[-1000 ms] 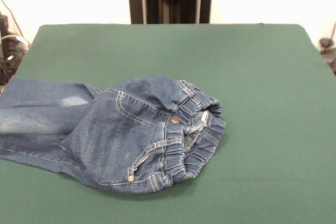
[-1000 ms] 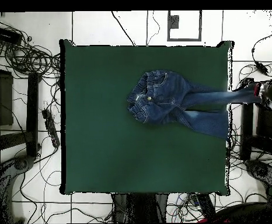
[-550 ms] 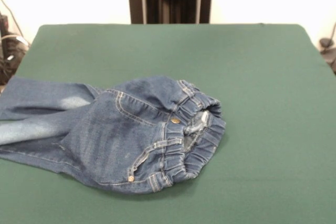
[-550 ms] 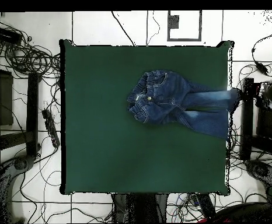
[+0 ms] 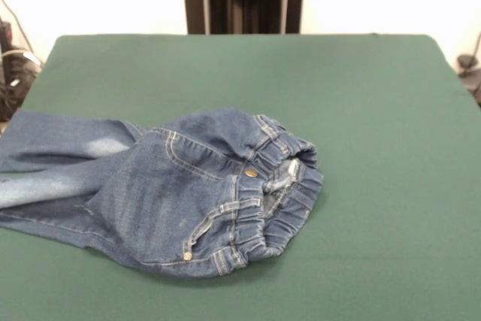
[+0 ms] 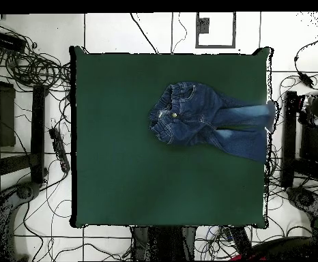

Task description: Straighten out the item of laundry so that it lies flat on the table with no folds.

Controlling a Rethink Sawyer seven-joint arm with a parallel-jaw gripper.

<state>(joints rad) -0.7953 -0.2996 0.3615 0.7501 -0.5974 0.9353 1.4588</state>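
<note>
The green table (image 5: 376,95) carries a pair of blue jeans (image 5: 173,193) lying rumpled, the legs running out over one side edge and the gathered waistband (image 5: 274,193) bunched up toward the middle, brass button (image 5: 251,173) showing. The gripper appears only in the overhead view, holding nothing; whether it is open or closed cannot be told.

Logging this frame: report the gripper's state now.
Gripper: in view only in the overhead picture, and whether it is open or closed cannot be told; nothing is holding the jeans, which lie on the table.
</note>
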